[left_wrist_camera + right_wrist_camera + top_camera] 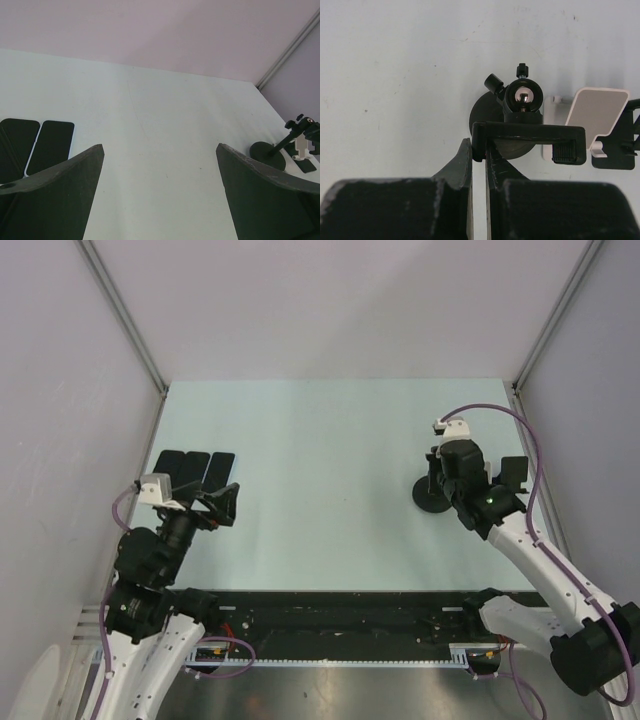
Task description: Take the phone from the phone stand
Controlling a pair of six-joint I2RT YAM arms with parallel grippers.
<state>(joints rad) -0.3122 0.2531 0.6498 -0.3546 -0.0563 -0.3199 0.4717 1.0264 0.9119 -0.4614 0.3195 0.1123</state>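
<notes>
The black phone stand (432, 498) stands at the right of the table on a round base. In the right wrist view its clamp bar (527, 135) lies across, under the ball joint, and no phone shows in it. My right gripper (479, 145) is shut on the left end of that clamp; in the top view it (438, 483) sits right over the stand. Three black phones (195, 468) lie flat side by side at the left. My left gripper (222, 502) is open and empty just near them; two of the phones (50, 145) show in its wrist view.
A white and black holder piece (597, 112) lies on the table just right of the stand, near the right wall (513, 472). Grey walls close in the table on the left, back and right.
</notes>
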